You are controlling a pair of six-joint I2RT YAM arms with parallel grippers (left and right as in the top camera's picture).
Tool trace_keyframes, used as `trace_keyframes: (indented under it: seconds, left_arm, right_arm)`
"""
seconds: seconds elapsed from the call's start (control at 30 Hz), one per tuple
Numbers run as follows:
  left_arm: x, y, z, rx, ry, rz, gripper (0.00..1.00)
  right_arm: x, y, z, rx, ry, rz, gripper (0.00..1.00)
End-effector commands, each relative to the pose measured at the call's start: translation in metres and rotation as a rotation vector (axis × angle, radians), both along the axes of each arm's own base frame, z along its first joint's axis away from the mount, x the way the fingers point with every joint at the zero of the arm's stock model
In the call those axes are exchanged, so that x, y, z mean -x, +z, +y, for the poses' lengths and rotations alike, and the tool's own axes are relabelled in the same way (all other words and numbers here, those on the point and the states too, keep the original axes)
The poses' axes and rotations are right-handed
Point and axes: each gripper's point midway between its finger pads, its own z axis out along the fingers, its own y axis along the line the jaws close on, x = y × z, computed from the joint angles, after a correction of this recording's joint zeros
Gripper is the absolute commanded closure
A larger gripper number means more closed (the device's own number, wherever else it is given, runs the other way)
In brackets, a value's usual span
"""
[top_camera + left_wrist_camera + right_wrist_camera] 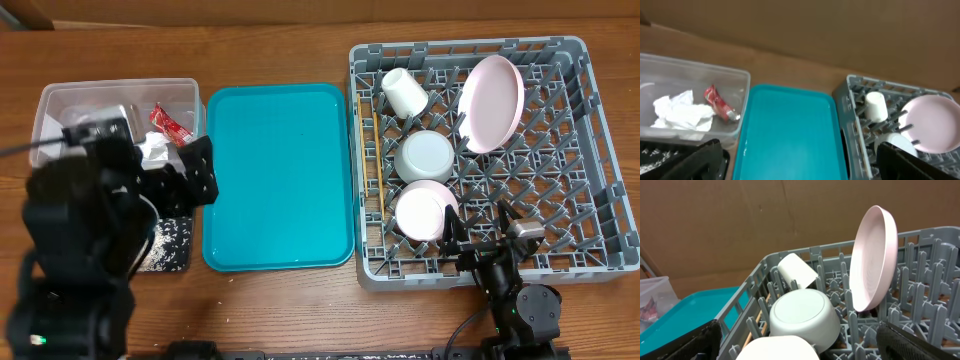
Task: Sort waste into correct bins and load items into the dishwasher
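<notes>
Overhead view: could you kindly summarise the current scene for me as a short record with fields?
dish rack: holds pink plate on edge, white cup, bowls, chopsticks along the side nearest the teal tray
clear tub: napkin, wrapper
black tray: rice grains
teal tray: between tub and rack
left tool: open, holding nothing
right tool: open, holding nothing
</notes>
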Motion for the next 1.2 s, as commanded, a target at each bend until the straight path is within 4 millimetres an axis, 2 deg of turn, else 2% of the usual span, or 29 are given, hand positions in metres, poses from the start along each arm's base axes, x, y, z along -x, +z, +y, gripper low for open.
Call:
trace_keyframes:
  seconds: [0.0, 0.1, 0.3, 0.4, 0.47, 0.7, 0.9, 1.17]
  left_arm:
    - [-0.006, -0.038, -0.003, -0.001, -0.019, -0.021, 0.00]
    - [-0.013, -0.050, -0.009, 0.029, -0.044, -0.170, 0.00]
    - [-0.013, -0.069, -0.008, 0.045, -0.036, -0.422, 0.00]
    - [-0.009, -0.084, -0.007, 0.045, -0.035, -0.493, 0.00]
    - [-0.004, -0.102, -0.006, 0.044, -0.031, -0.522, 0.00]
    - [0.006, -0.151, 0.001, 0.035, 0.010, -0.505, 0.00]
    - [0.014, -0.180, 0.004, 0.031, 0.026, -0.504, 0.00]
    - [0.023, -0.216, 0.032, -0.011, 0.161, -0.362, 0.00]
  right_arm:
    - [0.000, -0.001, -0.001, 0.006, -0.002, -0.007, 0.00]
    - [0.000, -0.001, -0.001, 0.006, -0.002, -0.007, 0.00]
    - [0.000, -0.001, -0.001, 0.006, -0.002, -0.007, 0.00]
    - [0.000, -0.001, -0.001, 0.006, -0.002, -0.007, 0.00]
    - [0.000, -0.001, -0.001, 0.006, -0.002, -0.006, 0.00]
    - [0.000, -0.001, -0.001, 0.006, -0.002, -0.006, 0.00]
    - [0.000, -0.001, -0.001, 0.006, -0.002, -0.007, 0.00]
    - [0.000, -0.001, -0.001, 0.006, -0.002, -0.007, 0.00]
